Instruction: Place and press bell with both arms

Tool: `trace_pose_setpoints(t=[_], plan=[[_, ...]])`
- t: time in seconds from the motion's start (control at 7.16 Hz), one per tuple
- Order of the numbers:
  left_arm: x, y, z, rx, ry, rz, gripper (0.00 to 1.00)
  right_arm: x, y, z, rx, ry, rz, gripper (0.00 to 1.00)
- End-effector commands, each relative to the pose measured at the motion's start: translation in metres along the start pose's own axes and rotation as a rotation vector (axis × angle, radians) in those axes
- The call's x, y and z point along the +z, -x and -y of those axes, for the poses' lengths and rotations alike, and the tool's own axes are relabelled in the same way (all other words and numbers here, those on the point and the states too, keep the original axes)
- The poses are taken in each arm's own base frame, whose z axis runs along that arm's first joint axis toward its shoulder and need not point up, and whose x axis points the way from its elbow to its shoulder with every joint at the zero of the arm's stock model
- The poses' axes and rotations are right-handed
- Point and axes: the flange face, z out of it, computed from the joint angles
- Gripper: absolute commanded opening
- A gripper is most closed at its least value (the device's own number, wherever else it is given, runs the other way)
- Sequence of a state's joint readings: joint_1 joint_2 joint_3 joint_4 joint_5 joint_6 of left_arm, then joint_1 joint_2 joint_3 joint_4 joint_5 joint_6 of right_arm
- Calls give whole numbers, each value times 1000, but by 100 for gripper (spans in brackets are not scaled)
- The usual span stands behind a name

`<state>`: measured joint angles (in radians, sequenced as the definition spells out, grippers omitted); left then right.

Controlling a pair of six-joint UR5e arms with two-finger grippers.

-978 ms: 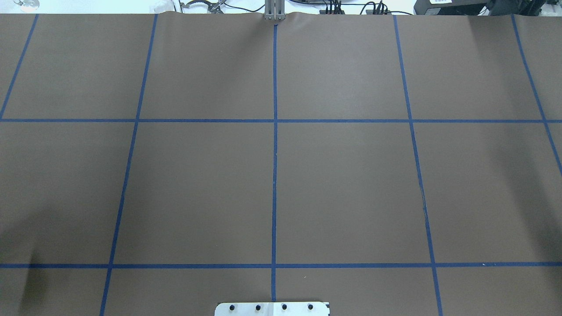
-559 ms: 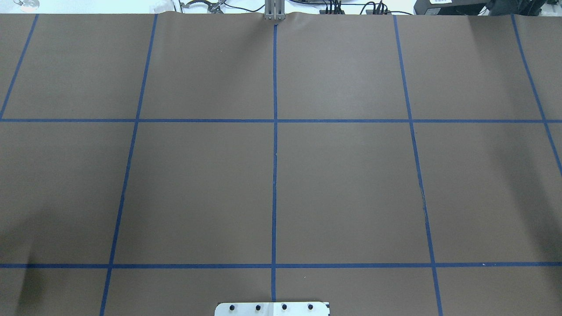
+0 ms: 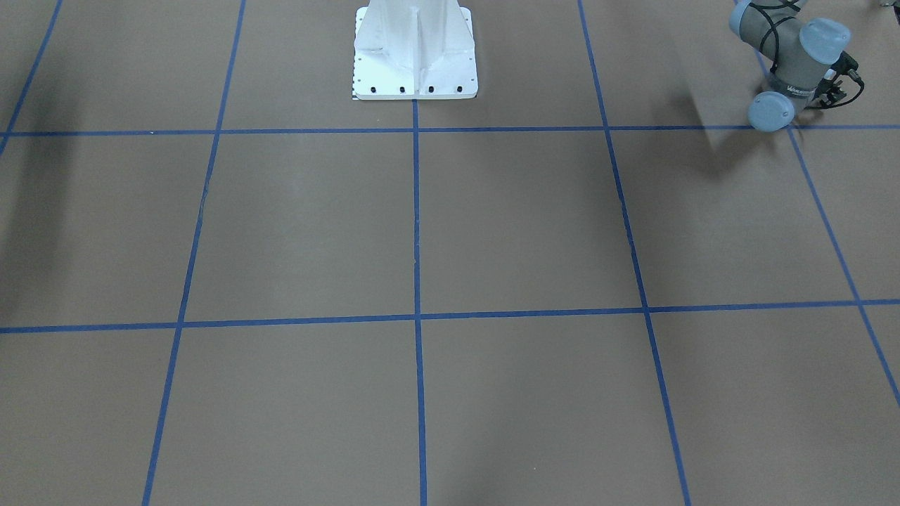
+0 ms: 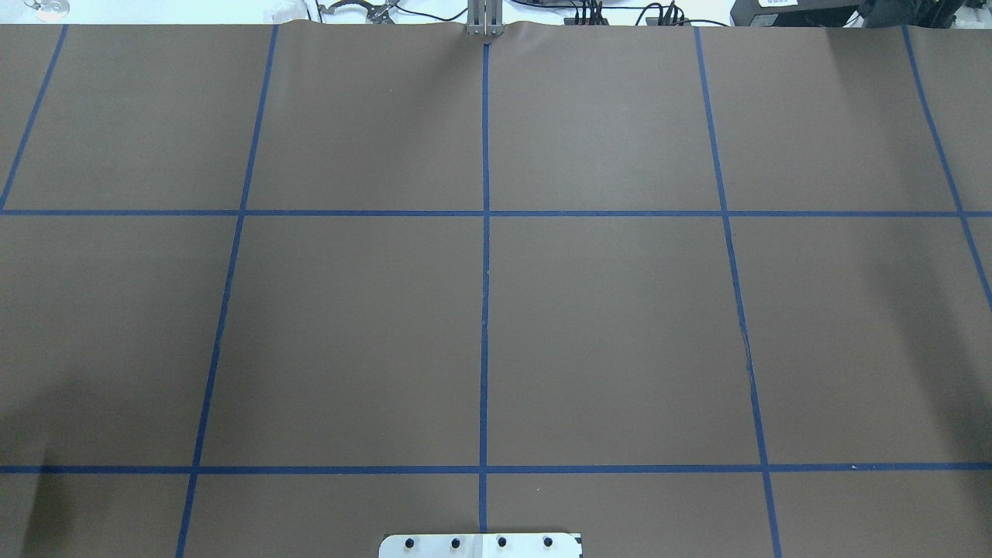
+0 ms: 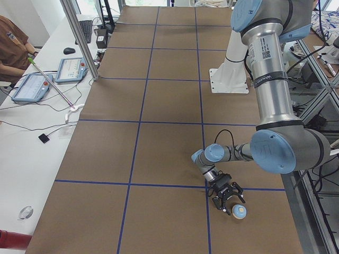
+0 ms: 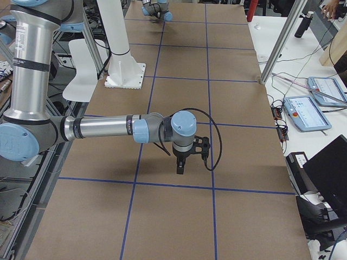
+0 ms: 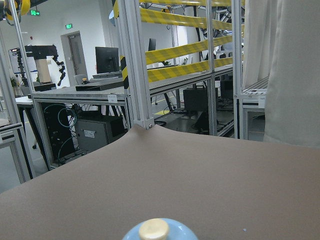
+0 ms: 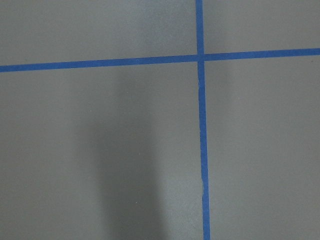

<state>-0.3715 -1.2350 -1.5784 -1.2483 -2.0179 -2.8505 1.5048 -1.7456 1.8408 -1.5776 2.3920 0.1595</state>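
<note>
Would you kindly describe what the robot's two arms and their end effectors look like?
The left arm and right arm are both silver-grey metal tubes joined by rounded housings with light-blue caps. The left arm's tube carries small printed labels, too small to read. A black cable loops by each wrist. The left end effector and right end effector are black; two slim fingers show on the left one.

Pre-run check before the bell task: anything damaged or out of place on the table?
Minor only: the blue tape line is scuffed right of centre in the overhead view. The bell stands upright, nothing spilled.
</note>
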Motion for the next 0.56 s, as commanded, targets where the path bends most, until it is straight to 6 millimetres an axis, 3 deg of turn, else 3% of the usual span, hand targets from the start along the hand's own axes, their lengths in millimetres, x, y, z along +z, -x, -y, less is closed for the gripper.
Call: trace_pose_setpoints(t=[0.0,0.28,0.42], plan=[[6,4,-4,2,-7,2,100,0,0,0,0,-1,-2,100],[10,5,-4,-6,-16,9,100,0,0,0,1,0,-4,100],[14,6,-3,-13,-26,6,92,0,-1,0,1,0,-5,100]])
